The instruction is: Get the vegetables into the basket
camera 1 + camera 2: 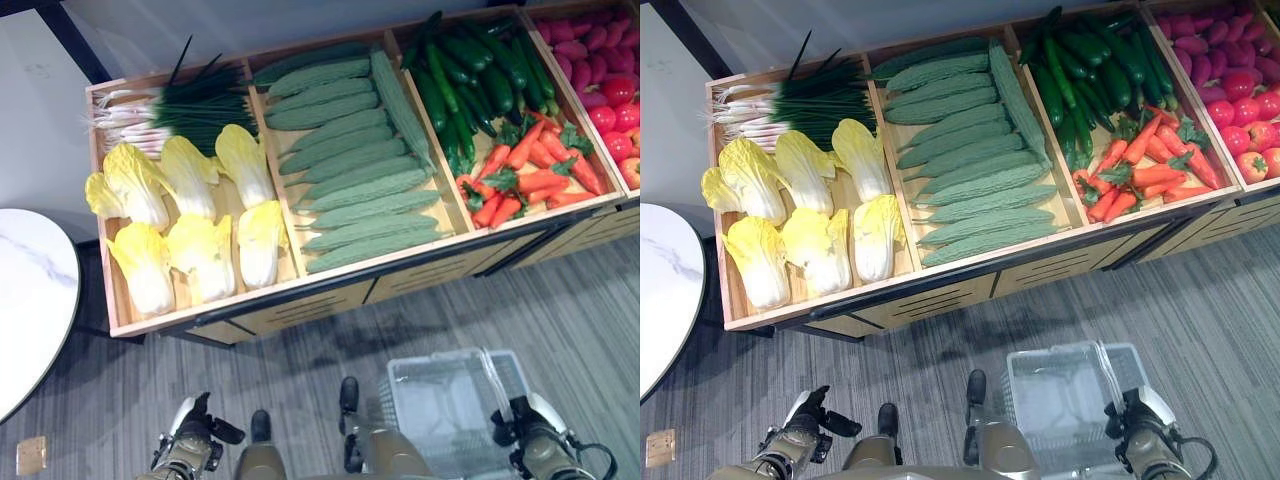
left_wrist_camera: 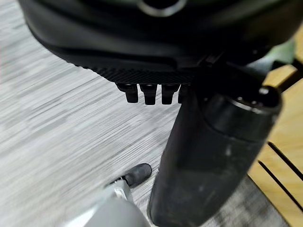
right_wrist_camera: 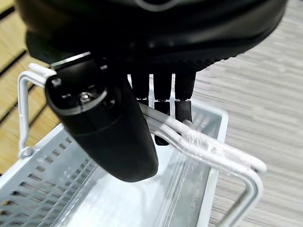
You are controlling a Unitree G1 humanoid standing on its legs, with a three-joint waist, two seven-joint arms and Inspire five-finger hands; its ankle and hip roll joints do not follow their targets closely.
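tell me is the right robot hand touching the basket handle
Touching. The right wrist view shows the right robot hand with fingers curled round the basket handle.

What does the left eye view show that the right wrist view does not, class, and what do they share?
Left eye view alone: the cabbages, bitter gourds, cucumbers and carrots, a white round table, and the left hand low at the robot's side. Right wrist view alone: the right hand's fingers curled round the basket handle, close up. Both: the basket, with nothing in it, the right hand, the display stand's wooden front and the grey floor.
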